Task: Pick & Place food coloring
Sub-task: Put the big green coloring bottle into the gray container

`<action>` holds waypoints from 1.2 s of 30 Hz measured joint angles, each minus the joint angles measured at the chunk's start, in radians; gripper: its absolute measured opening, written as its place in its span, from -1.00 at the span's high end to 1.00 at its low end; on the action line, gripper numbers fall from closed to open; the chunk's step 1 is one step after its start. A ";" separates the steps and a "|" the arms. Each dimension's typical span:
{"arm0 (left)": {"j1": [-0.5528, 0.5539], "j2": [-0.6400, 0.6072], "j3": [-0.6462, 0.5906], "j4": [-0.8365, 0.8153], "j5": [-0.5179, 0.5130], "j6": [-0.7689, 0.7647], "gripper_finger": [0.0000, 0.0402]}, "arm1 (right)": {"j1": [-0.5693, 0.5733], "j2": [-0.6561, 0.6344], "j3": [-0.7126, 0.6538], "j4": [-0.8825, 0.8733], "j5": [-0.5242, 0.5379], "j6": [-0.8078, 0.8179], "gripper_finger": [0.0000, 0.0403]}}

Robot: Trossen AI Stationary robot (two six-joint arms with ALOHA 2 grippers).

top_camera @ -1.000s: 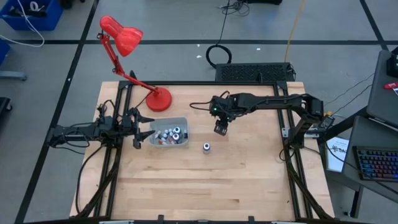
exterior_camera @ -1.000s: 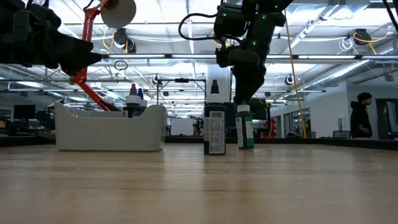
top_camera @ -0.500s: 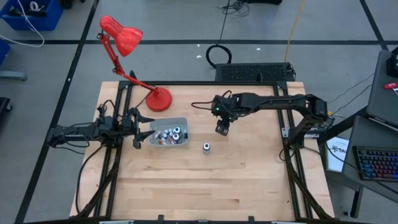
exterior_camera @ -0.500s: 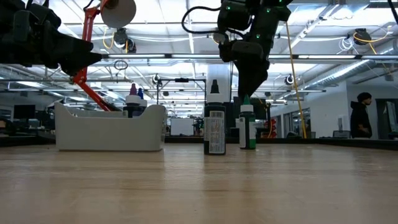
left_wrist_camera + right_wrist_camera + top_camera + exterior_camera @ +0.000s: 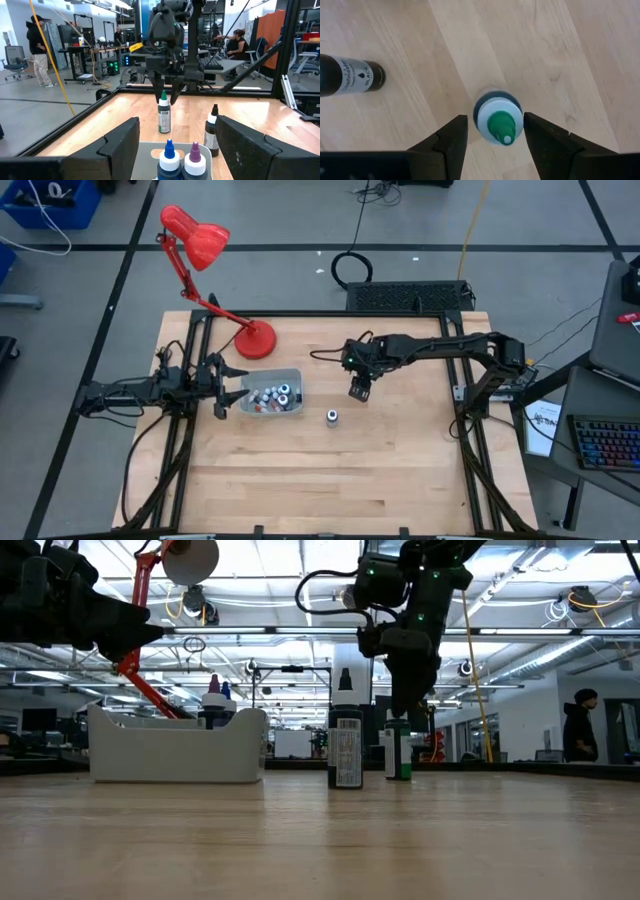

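Observation:
A green-tipped food coloring bottle (image 5: 499,120) stands upright on the wooden table, right under my right gripper (image 5: 500,137). The gripper is open, and its fingers stand on either side of the bottle's cap without touching it. In the low view the right gripper (image 5: 405,712) hangs over the bottle (image 5: 398,750). A black bottle (image 5: 345,747) stands on its base nearby on the table (image 5: 332,417). Several more bottles (image 5: 272,396) sit in the translucent grey tray (image 5: 270,373). My left gripper (image 5: 226,390) waits open at the tray's left end.
A red desk lamp stands on its round base (image 5: 255,338) at the table's far left, and its arm reaches out over the edge. Blue and purple bottle tips (image 5: 181,152) rise from the tray in front of the left gripper. People stand beyond the table.
The right gripper has shifted slightly toward the table's right edge. It rose a little, then came down around the green bottle's tip. The left arm has kept still.

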State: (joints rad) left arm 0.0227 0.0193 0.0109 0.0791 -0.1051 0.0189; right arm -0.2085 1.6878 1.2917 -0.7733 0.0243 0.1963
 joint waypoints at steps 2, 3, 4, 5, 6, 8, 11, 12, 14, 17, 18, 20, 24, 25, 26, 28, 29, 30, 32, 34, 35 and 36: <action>0.000 0.000 0.000 0.000 0.000 0.000 -0.28 | 0.000 0.000 -0.008 0.013 0.000 0.000 0.10; 0.000 0.000 0.000 0.000 0.000 0.000 -0.28 | 0.000 0.000 -0.009 0.015 0.000 -0.001 0.10; 0.000 0.000 0.000 0.000 0.000 0.000 -0.28 | 0.000 0.000 -0.009 0.014 0.000 -0.002 0.10; 0.000 0.000 0.000 0.000 0.000 0.000 -0.28 | 0.000 0.000 -0.009 0.015 0.000 -0.002 0.10; 0.000 0.000 0.000 0.000 0.000 0.000 -0.28 | 0.000 0.000 -0.009 0.019 0.000 -0.002 0.10; 0.000 0.000 0.000 0.000 0.000 0.000 -0.28 | 0.000 0.000 -0.009 0.026 0.000 -0.002 0.10; 0.000 0.000 0.000 0.000 0.000 0.000 -0.28 | -0.001 0.000 -0.009 0.025 0.000 -0.001 0.10; 0.000 0.000 0.000 0.000 0.000 0.000 -0.28 | -0.001 0.000 -0.009 0.025 0.000 0.000 0.11; 0.000 0.000 0.000 0.000 0.000 0.000 -0.28 | -0.001 0.000 -0.009 0.024 0.000 0.001 0.13; 0.000 0.000 0.000 0.000 0.000 0.000 -0.28 | -0.002 0.000 -0.009 0.022 0.000 0.001 0.25; 0.000 0.000 0.000 0.000 0.000 0.000 -0.28 | -0.002 0.000 -0.009 0.022 0.000 0.000 0.31; 0.000 0.000 0.000 0.000 0.000 0.000 -0.28 | -0.002 0.000 -0.009 0.031 0.001 -0.018 0.46; 0.000 0.000 0.000 0.000 0.000 0.000 -0.28 | -0.001 0.000 -0.010 0.117 0.000 -0.079 0.48; 0.000 0.000 0.000 0.000 0.000 0.000 -0.28 | 0.000 0.000 -0.010 0.151 0.000 -0.093 0.48; 0.000 0.000 0.000 0.000 0.000 0.000 -0.28 | 0.003 0.000 -0.010 0.189 0.000 -0.106 0.48; 0.000 0.000 0.000 0.000 0.000 0.000 -0.28 | 0.007 0.000 0.007 0.235 0.001 -0.119 0.48; 0.000 0.000 0.000 0.000 0.000 0.000 -0.28 | 0.008 0.000 0.028 0.245 0.000 -0.127 0.48; 0.000 0.000 0.000 0.000 0.000 0.000 -0.28 | 0.011 0.000 0.054 0.250 0.001 -0.136 0.48; 0.000 0.000 0.000 0.000 0.000 0.000 -0.28 | 0.019 0.000 0.117 0.251 0.003 -0.158 0.48; 0.000 0.000 0.000 0.000 0.000 0.000 -0.28 | 0.032 0.000 0.186 0.242 0.005 -0.181 0.48; 0.000 0.000 0.000 0.000 0.000 0.000 -0.28 | 0.041 0.000 0.225 0.237 0.005 -0.194 0.48; 0.000 0.000 0.000 0.000 0.000 0.000 -0.28 | 0.050 0.000 0.266 0.231 0.005 -0.208 0.48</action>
State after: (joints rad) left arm 0.0225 0.0195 0.0109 0.0790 -0.1051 0.0187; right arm -0.1589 1.6878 1.5572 -0.5424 0.0292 -0.0112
